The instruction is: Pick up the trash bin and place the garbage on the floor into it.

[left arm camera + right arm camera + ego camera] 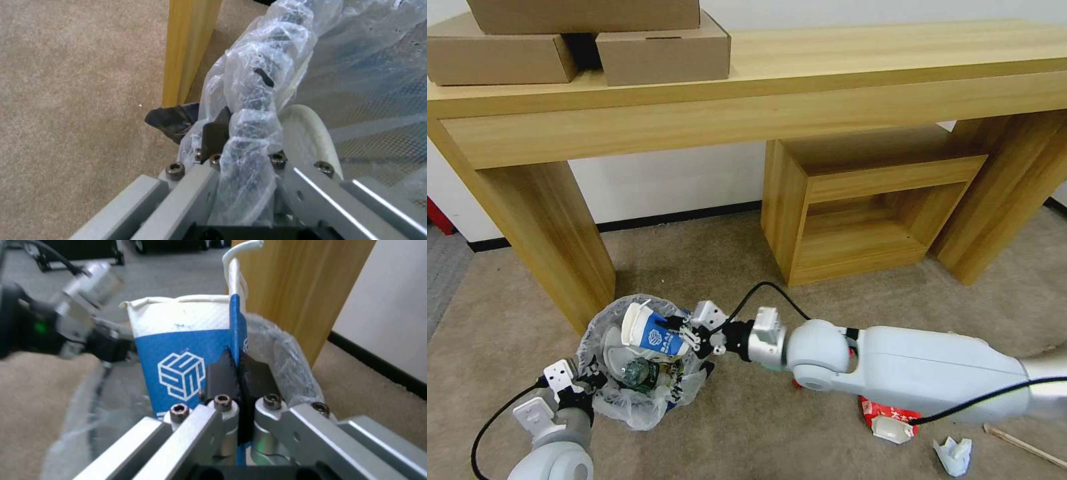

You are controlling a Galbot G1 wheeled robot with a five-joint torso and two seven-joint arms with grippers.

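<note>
The trash bin, lined with a crinkly whitish bag, stands on the beige floor by the table leg. My left gripper is shut on its near rim; the left wrist view shows the fingers clamped over the bagged rim. My right gripper is shut on a blue-white paper cup, held over the bin's opening; its pads pinch the cup's folded edge. A plastic bottle lies inside the bin. On the carpet to the right lie a red wrapper, a crumpled tissue and a wooden stick.
A long wooden table's leg stands right behind the bin. A low open wooden shelf sits under the table farther right. Cardboard boxes rest on the tabletop. Grey ribbed carpet starts at the far left.
</note>
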